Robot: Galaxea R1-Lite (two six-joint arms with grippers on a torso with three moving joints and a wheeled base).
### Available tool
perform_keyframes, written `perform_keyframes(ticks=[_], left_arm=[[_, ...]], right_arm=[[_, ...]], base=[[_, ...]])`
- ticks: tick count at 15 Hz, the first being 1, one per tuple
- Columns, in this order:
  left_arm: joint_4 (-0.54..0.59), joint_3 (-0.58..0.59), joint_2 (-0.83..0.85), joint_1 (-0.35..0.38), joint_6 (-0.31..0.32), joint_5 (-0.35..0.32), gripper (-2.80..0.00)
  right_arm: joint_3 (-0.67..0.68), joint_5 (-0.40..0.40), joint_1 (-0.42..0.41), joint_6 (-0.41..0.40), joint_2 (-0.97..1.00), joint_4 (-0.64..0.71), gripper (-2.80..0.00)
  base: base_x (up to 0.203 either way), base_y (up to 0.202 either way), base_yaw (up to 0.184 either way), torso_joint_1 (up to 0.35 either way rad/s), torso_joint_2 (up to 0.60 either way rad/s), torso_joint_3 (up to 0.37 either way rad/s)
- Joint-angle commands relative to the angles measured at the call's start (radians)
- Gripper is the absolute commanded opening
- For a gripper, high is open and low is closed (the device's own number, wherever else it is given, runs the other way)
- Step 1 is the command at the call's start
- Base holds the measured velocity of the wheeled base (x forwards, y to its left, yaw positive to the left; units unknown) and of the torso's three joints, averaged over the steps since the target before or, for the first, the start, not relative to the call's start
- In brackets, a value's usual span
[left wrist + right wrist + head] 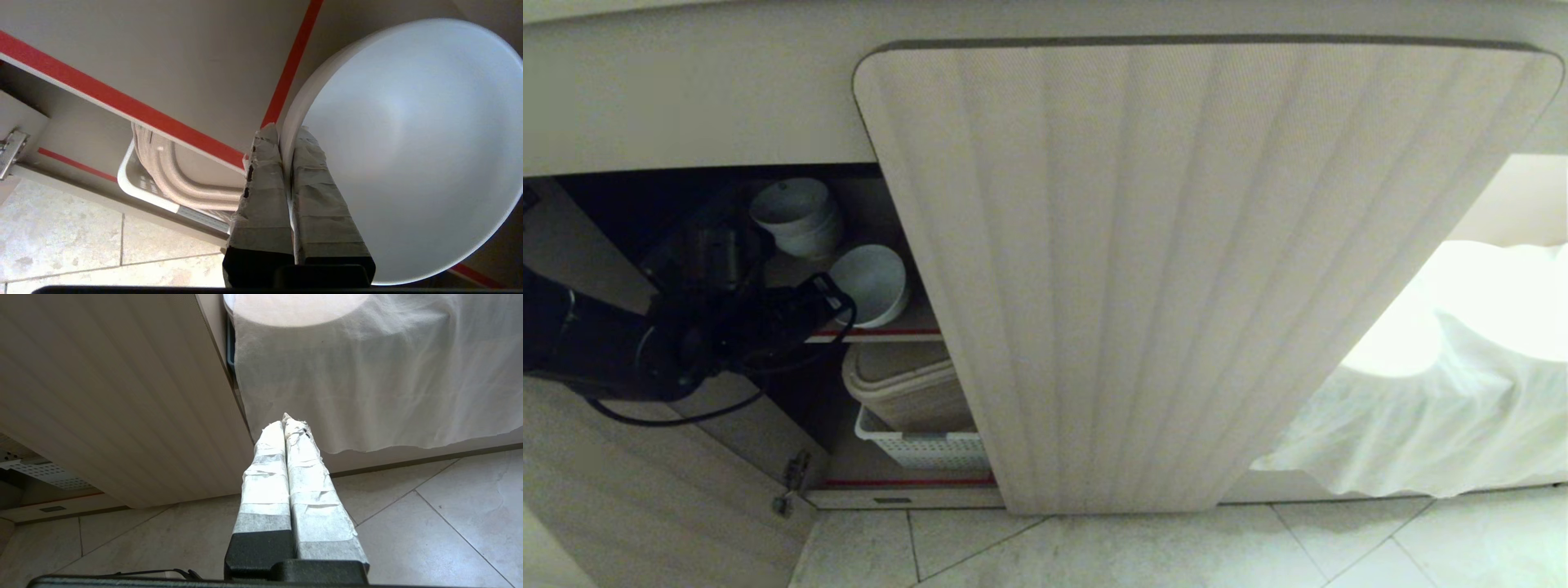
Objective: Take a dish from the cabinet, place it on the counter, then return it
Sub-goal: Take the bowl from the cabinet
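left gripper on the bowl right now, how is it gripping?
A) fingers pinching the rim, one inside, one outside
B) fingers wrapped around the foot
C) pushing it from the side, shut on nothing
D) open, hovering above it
A: in the left wrist view the left gripper has its taped fingers closed on the rim of the white bowl, one on each side of the wall.

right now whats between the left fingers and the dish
Nothing: in the left wrist view the left gripper's fingers are shut on the dish's rim, one on each side.
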Motion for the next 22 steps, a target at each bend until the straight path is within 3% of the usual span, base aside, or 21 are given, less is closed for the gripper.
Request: perform_keyframes(ticks=[1, 13, 22], left_arm=[[-0.006, 0.023, -0.027, -0.001, -0.004, -0.001, -2.80], [-0.014, 0.192, -0.139, -0.003, -0.006, -0.004, -2.80], [-0.007, 0.254, -0.234, -0.007, -0.009, -0.005, -2.80]], right_arm=[[0.000, 0.000, 0.000, 0.001, 0.001, 0.000, -2.80], [-0.001, 0.000, 0.000, 0.001, 0.001, 0.000, -2.80], [0.000, 0.000, 0.000, 0.001, 0.001, 0.000, -2.80]], base=[[0.000, 0.000, 0.000, 0.000, 0.00, 0.000], [0.000, 0.000, 0.000, 0.000, 0.00, 0.000], [0.000, 0.000, 0.000, 0.000, 0.00, 0.000]])
